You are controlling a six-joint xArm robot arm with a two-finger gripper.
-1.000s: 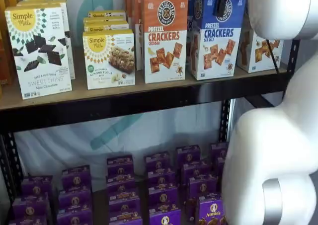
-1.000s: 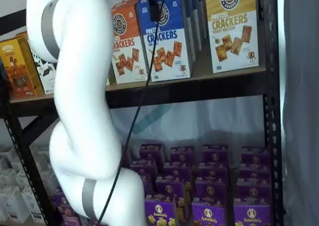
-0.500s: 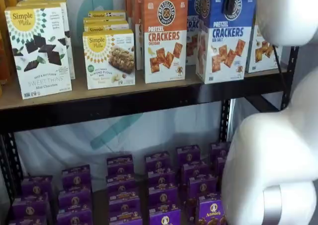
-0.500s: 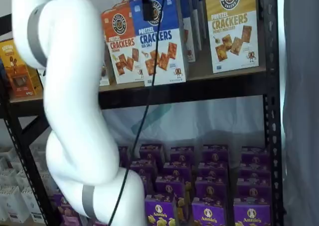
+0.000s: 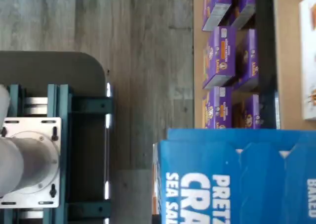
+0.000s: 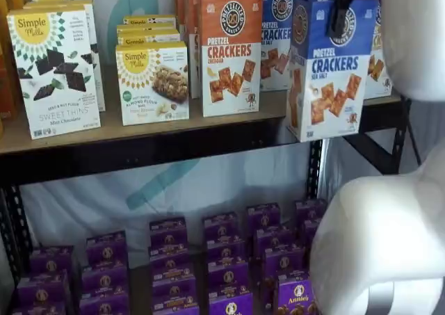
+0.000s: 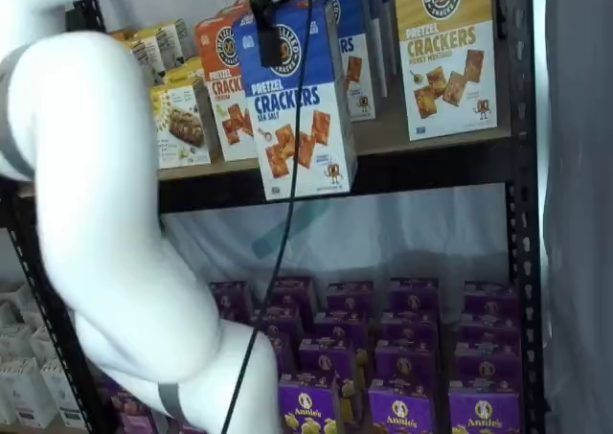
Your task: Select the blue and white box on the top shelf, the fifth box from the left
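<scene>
Blue over white, the blue and white box [image 6: 327, 68] hung clear of the top shelf [image 6: 174, 144], out past its front rail, pinched at its top by my gripper [image 6: 343, 14]. I judged a slow, level retreat best, keeping it off the orange-topped box [image 6: 231, 51].

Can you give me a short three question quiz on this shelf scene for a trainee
1. True or false: the blue and white box rests on the top shelf.
2. What grips the box's top edge? A) nothing B) the pincer C) a hook
3. What colour are the small boxes on the lower level?

Key: 1. False: its bottom edge hangs in front of and below the shelf's rail in both shelf views. 2. B. 3. Purple.
</scene>
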